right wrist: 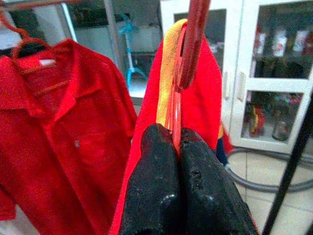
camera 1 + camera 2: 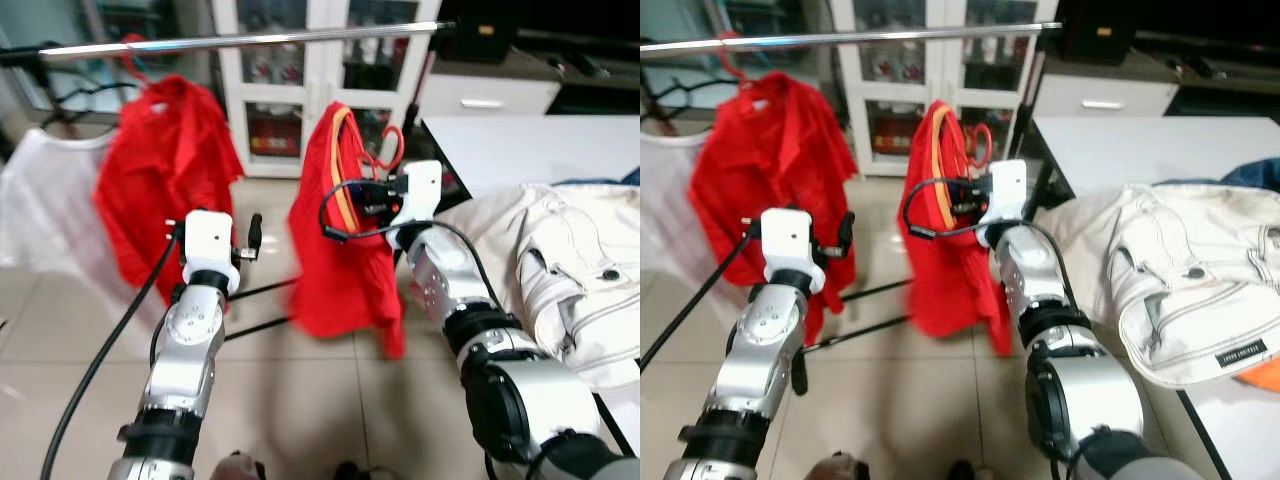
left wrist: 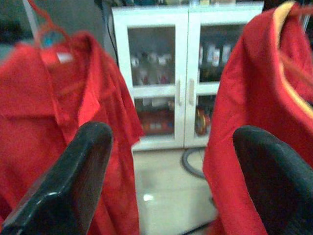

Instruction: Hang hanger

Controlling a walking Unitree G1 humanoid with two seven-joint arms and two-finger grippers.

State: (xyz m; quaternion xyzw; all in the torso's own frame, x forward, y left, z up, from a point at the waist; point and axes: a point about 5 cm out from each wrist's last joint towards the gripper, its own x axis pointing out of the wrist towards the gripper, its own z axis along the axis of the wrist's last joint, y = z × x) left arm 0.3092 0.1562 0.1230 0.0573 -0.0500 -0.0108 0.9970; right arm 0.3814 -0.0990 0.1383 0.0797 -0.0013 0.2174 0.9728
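Left eye view, from left to right. A white garment [image 2: 35, 205] hangs at the far left of a horizontal metal rail [image 2: 250, 40]. Beside it on the same rail hangs a red collared shirt [image 2: 165, 175] on a red hanger [image 2: 132, 55]. The left tool [image 2: 255, 238] is raised in front of this shirt's lower edge; in the left wrist view its two black fingers [image 3: 63, 188] stand well apart with nothing between them. Behind, against the wall, stands a white glass-door cabinet [image 2: 320, 70].

Toward the centre, the right tool [image 1: 176, 181] holds up a second red hanger [image 1: 188, 54] carrying a red shirt with a yellow-lined collar [image 2: 345, 240]. In the right wrist view the fingers are pressed together on the hanger's thin red neck, just below its hook. This shirt hangs below the rail and apart from it, to the right of the first red shirt.

At the right, a cream jacket [image 2: 555, 270] lies crumpled on a white bench [image 2: 520, 145].
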